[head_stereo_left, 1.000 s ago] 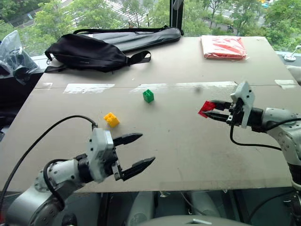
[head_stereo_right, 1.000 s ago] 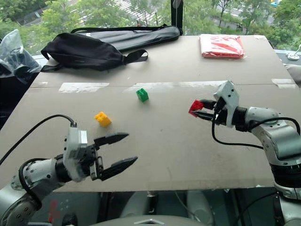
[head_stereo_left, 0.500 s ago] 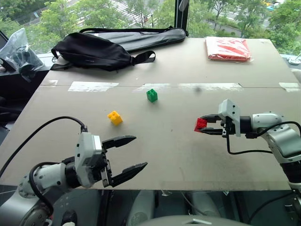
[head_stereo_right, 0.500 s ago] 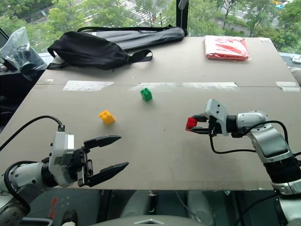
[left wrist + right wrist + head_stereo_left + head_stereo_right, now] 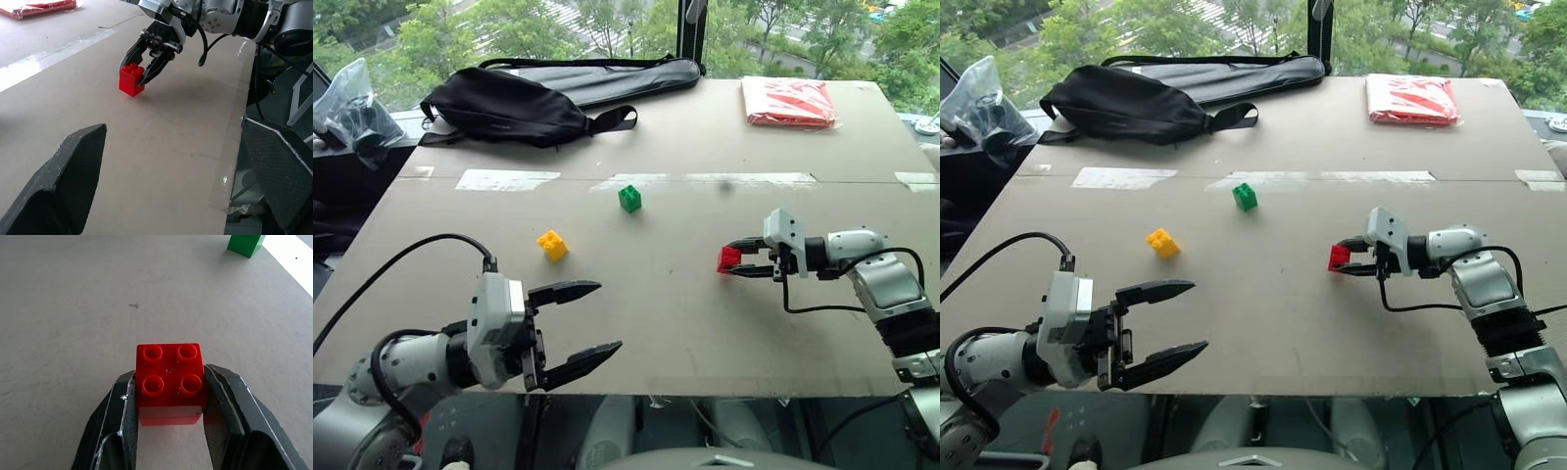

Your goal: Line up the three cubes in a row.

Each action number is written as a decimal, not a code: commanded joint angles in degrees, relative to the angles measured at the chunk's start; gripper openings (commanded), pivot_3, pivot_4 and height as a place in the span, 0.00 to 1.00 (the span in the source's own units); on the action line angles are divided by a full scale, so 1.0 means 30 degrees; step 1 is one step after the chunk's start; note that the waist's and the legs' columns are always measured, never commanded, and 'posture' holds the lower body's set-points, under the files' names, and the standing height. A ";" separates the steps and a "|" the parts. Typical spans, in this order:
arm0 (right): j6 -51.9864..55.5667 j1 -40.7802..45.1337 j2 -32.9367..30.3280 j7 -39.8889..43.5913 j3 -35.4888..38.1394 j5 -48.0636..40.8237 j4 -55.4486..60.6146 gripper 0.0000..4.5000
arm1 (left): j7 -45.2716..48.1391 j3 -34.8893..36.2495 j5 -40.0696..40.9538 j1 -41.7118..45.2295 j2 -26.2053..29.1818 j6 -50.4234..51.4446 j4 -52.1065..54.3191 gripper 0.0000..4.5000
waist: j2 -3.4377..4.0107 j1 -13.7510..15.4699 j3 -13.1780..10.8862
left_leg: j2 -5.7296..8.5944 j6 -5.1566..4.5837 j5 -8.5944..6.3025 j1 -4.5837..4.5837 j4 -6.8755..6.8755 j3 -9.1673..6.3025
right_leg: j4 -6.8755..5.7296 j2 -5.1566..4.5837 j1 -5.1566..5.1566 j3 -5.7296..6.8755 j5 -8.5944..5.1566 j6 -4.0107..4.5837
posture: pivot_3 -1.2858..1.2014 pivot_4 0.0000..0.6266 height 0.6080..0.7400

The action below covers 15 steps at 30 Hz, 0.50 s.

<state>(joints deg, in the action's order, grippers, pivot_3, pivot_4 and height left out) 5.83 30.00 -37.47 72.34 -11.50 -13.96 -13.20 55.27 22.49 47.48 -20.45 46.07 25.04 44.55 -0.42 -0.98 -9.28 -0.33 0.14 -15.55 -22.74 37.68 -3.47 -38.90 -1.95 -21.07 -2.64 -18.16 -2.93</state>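
Lowered since a second ago: right gripper (image 5: pixel 736 262), carrying the red cube (image 5: pixel 729 258) down from mid-air to the table (image 5: pixel 685 323); left gripper (image 5: pixel 578 321) roughly where it was, near the table's front edge. From the head views: red cube on the right half of the table, pinched between the right gripper's black fingers, gripper pointing toward the robot's left. Green cube (image 5: pixel 629 199) farther back near the middle, just in front of a strip of pale tape (image 5: pixel 504 180). Yellow cube (image 5: pixel 552 245) nearer and to the left of the green one, well apart from the red. Left gripper spread wide, holding nothing, hovering at the front left. Black bag (image 5: pixel 504 108) and red packet (image 5: pixel 787 101) at the far edge. From the left wrist view: red cube (image 5: pixel 131 80) with its base resting on the table, fingertips pressed on its upper half. From the right wrist view: red cube (image 5: pixel 170 383) studs up, clamped on both sides; green cube (image 5: pixel 246 244) ahead.
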 commanded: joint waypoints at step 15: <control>-0.0317 -0.0960 -0.1040 0.0853 0.2589 -0.1583 0.2545 0.99 | -0.2511 -0.0382 -0.0334 0.1477 -0.1063 0.0962 -0.1516 1.00 | 0.0008 0.0083 -0.0005 | 0.0001 0.0020 0.0011 -0.0007 0.0000 -0.0011 | 0.0005 -0.0019 -0.0002 0.0007 0.0000 -0.0001 | 0.52 0.24 1.00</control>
<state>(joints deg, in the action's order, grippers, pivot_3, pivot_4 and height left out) 2.55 27.82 -38.70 75.78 -7.86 -15.77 -11.53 50.06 21.56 47.21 -16.02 43.86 28.11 40.35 -0.40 -0.73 -9.30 -0.33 0.17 -15.54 -22.76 37.68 -3.52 -38.89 -2.07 -21.08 -2.62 -18.16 -2.94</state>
